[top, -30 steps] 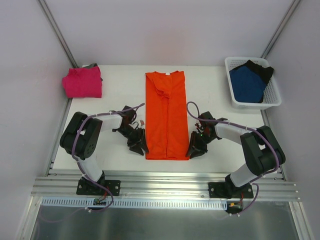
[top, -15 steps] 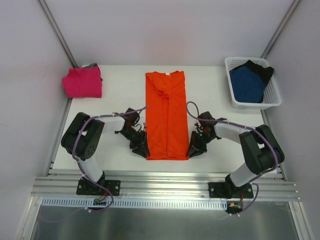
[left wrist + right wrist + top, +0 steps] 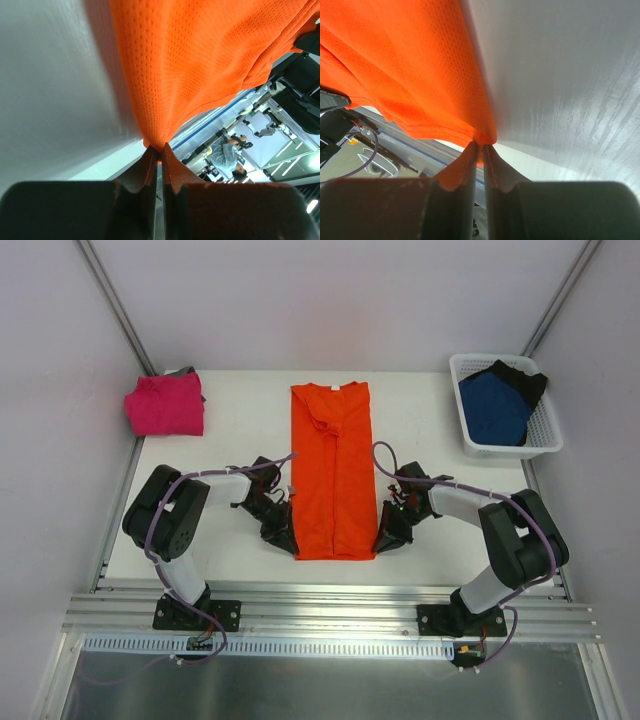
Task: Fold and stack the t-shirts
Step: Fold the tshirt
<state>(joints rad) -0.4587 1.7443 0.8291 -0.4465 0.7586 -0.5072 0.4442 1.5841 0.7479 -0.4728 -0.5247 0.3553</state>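
An orange t-shirt point(image 3: 333, 468) lies as a long narrow strip down the middle of the table, collar at the far end. My left gripper point(image 3: 291, 541) is shut on its near left corner; the orange cloth point(image 3: 190, 65) is pinched between the fingertips of the left gripper point(image 3: 160, 151). My right gripper point(image 3: 381, 540) is shut on the near right corner, where orange cloth point(image 3: 415, 75) bunches into the tips of the right gripper point(image 3: 480, 150). A folded magenta-pink t-shirt point(image 3: 165, 405) lies far left. Dark blue point(image 3: 496, 405) and black point(image 3: 522, 375) t-shirts sit in the basket.
A white mesh basket point(image 3: 548, 433) stands at the far right corner. Something grey point(image 3: 183, 371) peeks out behind the pink shirt. The table's near edge and a metal rail point(image 3: 330, 608) run just on the near side of both grippers. White walls close in the sides.
Both grippers stayed at the shirt's near corners and closed on the cloth. The near hem looks slightly drawn in.
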